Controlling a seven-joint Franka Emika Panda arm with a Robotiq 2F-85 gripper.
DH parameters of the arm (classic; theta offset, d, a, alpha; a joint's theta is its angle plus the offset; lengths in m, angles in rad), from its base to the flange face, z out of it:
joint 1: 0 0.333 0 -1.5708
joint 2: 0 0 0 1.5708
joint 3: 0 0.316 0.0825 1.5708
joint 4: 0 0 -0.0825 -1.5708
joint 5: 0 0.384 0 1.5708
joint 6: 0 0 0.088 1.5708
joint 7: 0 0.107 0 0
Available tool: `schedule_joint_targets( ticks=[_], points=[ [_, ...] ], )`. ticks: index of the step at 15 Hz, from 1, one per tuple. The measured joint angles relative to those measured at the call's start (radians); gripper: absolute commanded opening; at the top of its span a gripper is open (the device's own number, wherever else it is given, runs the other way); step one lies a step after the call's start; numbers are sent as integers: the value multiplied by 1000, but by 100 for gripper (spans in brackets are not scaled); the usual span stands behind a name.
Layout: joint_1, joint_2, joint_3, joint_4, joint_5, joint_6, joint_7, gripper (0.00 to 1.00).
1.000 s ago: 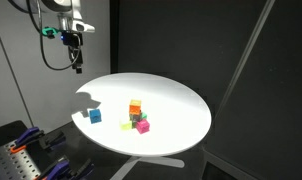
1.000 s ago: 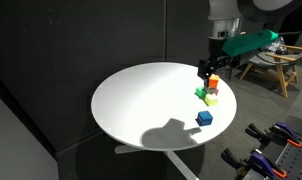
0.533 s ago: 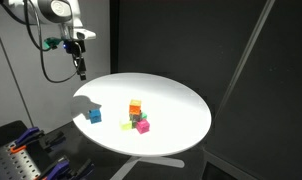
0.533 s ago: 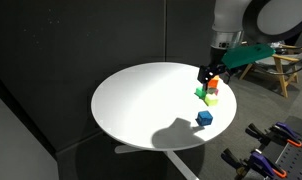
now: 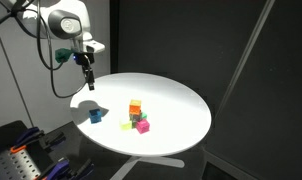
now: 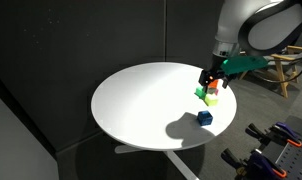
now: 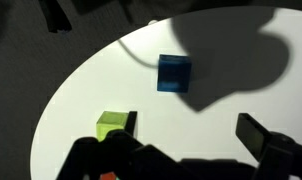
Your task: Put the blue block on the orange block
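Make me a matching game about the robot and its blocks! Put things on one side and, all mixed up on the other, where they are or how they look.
Things:
1 blue block
2 orange block
3 pincer
4 table

Clues:
a up in the air
b round and white
c sitting alone, away from the rest
d close to the magenta block

Pairs: 1-c, 2-d, 3-a, 4-b

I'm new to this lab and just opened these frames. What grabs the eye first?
A round white table holds a tight cluster of coloured cubes, the orange block among them. The blue block sits alone nearer the edge, with the gripper hovering above that side.
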Motion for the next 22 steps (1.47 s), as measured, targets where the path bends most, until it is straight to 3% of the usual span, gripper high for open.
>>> schedule_joint_targets(
  ticks=[12, 22],
  points=[
    [7, 233, -68, 12, -13, 171, -102, 100],
    [106, 342, -112, 97, -25, 177, -98, 100]
  ],
)
